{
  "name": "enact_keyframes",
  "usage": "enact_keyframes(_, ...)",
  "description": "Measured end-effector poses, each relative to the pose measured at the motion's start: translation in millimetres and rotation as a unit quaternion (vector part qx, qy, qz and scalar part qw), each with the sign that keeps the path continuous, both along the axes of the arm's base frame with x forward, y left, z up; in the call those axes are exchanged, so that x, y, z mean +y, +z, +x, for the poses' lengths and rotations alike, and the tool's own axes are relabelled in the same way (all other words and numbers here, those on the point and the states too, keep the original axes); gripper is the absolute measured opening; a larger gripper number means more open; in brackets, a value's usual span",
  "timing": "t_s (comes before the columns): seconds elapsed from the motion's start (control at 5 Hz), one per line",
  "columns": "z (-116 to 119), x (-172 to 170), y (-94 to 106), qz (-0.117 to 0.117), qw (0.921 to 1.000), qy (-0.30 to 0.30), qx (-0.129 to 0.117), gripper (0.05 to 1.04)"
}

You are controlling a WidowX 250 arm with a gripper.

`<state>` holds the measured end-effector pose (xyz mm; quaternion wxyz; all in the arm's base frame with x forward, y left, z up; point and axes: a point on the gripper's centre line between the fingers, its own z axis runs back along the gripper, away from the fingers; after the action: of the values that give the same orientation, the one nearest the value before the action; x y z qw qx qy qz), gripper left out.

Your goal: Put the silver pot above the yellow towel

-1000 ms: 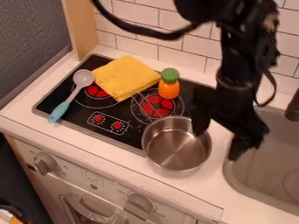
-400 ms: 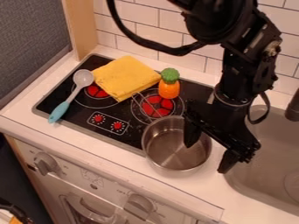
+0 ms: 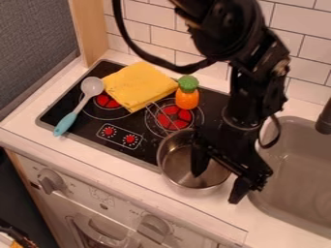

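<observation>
My gripper (image 3: 217, 186) hangs over the right side of the silver pot, open, one finger over the pot's inside and the other outside its right wall. The silver pot (image 3: 174, 160) stands upright at the front right corner of the stove, partly hidden by the gripper. The folded yellow towel (image 3: 139, 86) lies flat at the back of the stove, up and to the left of the pot.
An orange toy carrot with a green top (image 3: 187, 93) stands right of the towel. A spoon with a blue handle (image 3: 67, 123) lies on the stove's left side. The sink (image 3: 291, 169) is at the right, with its faucet (image 3: 323, 120) behind; a tiled wall is at the back.
The gripper has come down and to the left, so that its fingers now straddle the pot's right wall. The pot, towel, carrot and spoon have stayed put.
</observation>
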<state>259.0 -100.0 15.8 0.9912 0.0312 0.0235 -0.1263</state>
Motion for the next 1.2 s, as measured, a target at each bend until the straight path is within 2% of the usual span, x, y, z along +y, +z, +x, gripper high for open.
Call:
enact_keyframes(0.2,0.0,2.0,-3.7,-0.006,1.0,0.006,0.002,0.94)
enact_keyframes(0.4,-3.9,2.2,-9.0,-0.012,0.9999,-0.002,0.0,0.65)
enact_keyframes(0.6,-7.3,-0.3,-10.3,-0.028,0.9992,-0.026,-0.007,0.368)
enact_keyframes(0.8,-6.3,-2.3,-5.9,-0.061,0.9956,-0.066,-0.029,0.163)
enact_keyframes(1.0,-8.2,-9.2,6.6,-0.051,0.9943,-0.074,-0.058,0.084)
enact_keyframes(1.2,-9.4,-15.3,20.4,-0.054,0.9944,-0.052,-0.074,0.078)
